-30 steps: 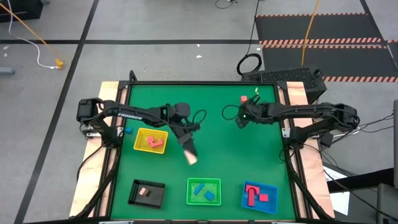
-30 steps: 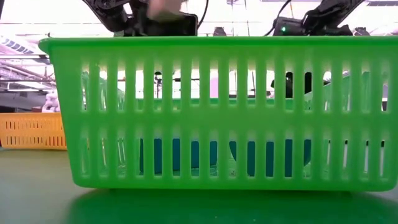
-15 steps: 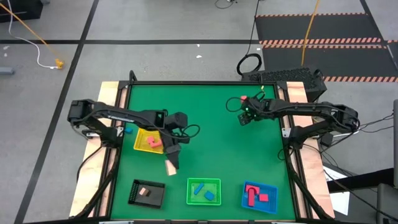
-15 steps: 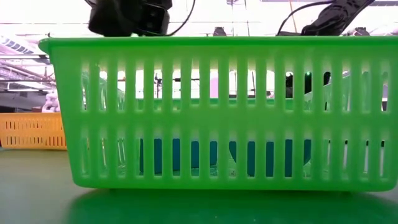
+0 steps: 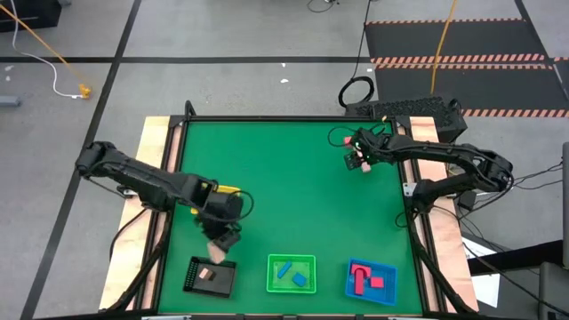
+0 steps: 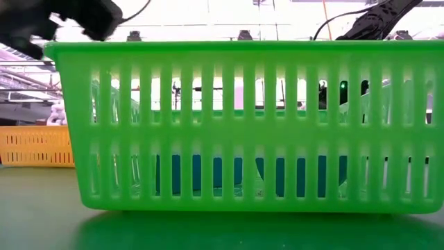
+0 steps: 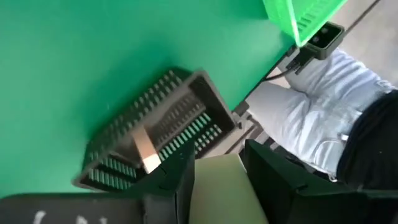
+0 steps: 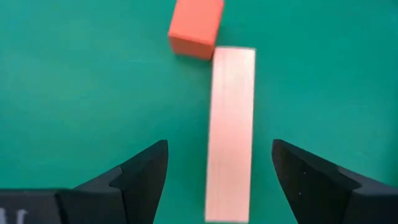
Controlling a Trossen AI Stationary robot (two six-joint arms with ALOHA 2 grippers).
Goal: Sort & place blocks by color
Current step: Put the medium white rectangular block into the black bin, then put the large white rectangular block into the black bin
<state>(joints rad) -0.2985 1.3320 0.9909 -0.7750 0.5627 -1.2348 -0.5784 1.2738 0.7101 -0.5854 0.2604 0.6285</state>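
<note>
My left gripper hangs just above the far edge of the black tray and is shut on a pale cream block. One pale bar lies inside that tray. My right gripper stands open at the table's far right, above a pink bar that lies flat on the mat between its fingers, untouched. A red cube sits at the bar's far end. In the low view the left gripper's dark blur shows at the top left, and the right arm at the top right. My left gripper pinches the cream block's two opposite sides between its two fingers. The fingers slant down toward the table's near edge. The block is lifted clear of the mat and the tray, and its end shows past the fingertips.
A yellow tray is half hidden under the left arm. The green tray holds blue blocks and the blue tray holds red ones, both along the near edge. A person's light trouser legs stand beyond the near edge.
My left gripper has swung from the table's middle toward the near left, to the black tray, rolling as it went and carrying the cream block clear of the mat. My right gripper has shifted toward the right edge, over the pink bar and red cube.
</note>
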